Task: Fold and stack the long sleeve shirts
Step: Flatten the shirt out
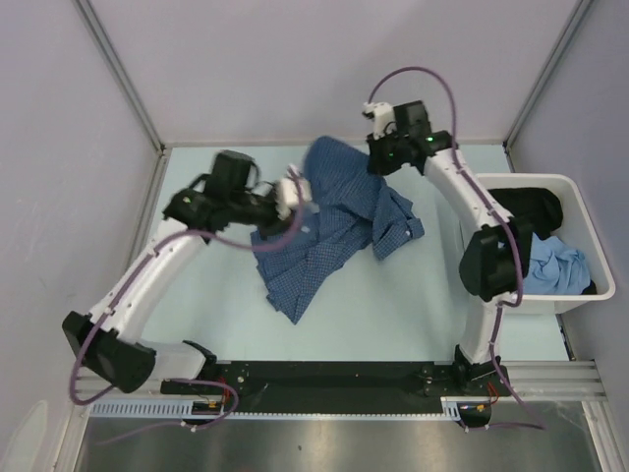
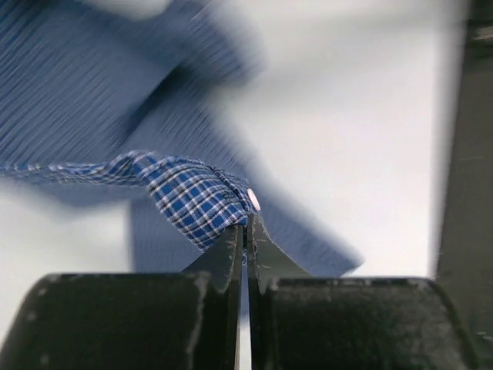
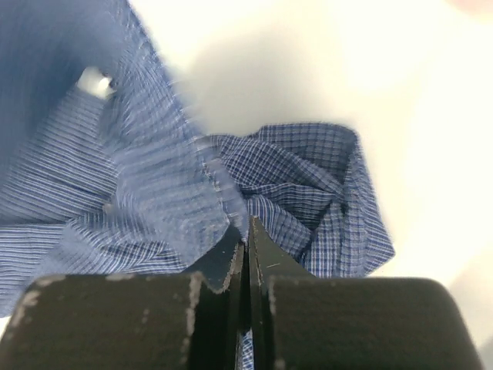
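A dark-blue checked button-up shirt [image 1: 334,221] hangs and drapes crumpled over the middle of the pale table, held up by both grippers. My left gripper [image 1: 295,189] is shut on a buttoned edge of the shirt [image 2: 196,196], lifted above the table. My right gripper [image 1: 378,155] is shut on another edge of the shirt [image 3: 231,200] at the back, with the rest of the cloth bunched below it. In the left wrist view a white button [image 2: 253,200] sits right at the fingertips.
A white bin [image 1: 592,228] stands at the right edge, holding a black garment [image 1: 536,208] and a light-blue garment [image 1: 555,267]. Grey walls close in the table at the back and sides. The arm bases sit on a black rail [image 1: 324,379] at the near edge.
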{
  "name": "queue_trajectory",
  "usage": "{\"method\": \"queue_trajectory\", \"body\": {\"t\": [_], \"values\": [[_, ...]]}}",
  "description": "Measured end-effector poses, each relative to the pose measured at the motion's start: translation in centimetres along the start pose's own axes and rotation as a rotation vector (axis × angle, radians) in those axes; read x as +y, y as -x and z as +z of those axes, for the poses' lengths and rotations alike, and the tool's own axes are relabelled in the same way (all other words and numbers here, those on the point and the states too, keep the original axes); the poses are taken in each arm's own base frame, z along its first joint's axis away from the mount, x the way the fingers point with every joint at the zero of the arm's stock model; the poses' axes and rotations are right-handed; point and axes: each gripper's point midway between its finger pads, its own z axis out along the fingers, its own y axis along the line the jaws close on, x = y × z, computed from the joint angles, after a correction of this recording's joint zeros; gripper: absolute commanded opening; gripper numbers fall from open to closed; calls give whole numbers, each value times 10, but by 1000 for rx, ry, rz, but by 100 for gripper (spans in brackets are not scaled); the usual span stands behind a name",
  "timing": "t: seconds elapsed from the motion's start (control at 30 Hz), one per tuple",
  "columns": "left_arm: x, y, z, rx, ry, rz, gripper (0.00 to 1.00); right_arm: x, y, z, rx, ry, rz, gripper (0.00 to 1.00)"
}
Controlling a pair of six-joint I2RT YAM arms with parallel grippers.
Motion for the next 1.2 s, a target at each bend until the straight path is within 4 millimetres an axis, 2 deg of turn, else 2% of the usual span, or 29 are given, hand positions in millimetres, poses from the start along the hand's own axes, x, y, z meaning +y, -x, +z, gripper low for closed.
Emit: {"method": "queue_trajectory", "body": {"t": [0.03, 0.07, 0.1, 0.13, 0.17, 0.23, 0.27, 0.33, 0.43, 0.5, 0.57, 0.63, 0.7, 0.83, 1.0, 1.2], "values": [[-36, 33, 9, -53, -87, 100, 27, -8, 5, -11, -29, 4, 22, 0], [-84, 60, 18, -100, -205, 202, 41, -15, 10, -24, -70, 20, 49, 0], [-121, 72, 21, -124, -304, 253, 54, -20, 12, -35, -94, 32, 74, 0], [-145, 77, 24, -133, -369, 293, 64, -22, 13, -44, -113, 48, 89, 0], [-168, 75, 25, -121, -429, 308, 68, -23, 13, -53, -135, 70, 109, 0], [-186, 63, 29, -88, -483, 296, 73, -29, 10, -67, -174, 103, 141, 0], [-186, 52, 33, -60, -489, 263, 73, -29, 5, -74, -184, 123, 159, 0], [-171, 11, 45, 18, -459, 160, 73, -30, -9, -87, -199, 153, 190, 0], [-152, -73, 60, 190, -370, -13, 76, -29, -25, -99, -202, 175, 214, 0], [-155, -117, 63, 284, -332, -89, 75, -22, -29, -104, -206, 202, 213, 0], [-160, -146, 63, 354, -296, -146, 75, -14, -32, -108, -211, 226, 209, 0], [-157, -156, 66, 384, -247, -177, 72, -8, -33, -112, -218, 242, 204, 0], [-147, -156, 73, 384, -191, -201, 67, -5, -34, -116, -226, 251, 198, 0], [-135, -159, 91, 425, -127, -288, 61, -3, -28, -123, -253, 252, 180, 0], [-133, -167, 106, 498, -91, -437, 60, -2, -23, -130, -274, 246, 165, 0], [-141, -170, 106, 536, -95, -576, 60, -4, -10, -137, -301, 238, 146, 0]]}}
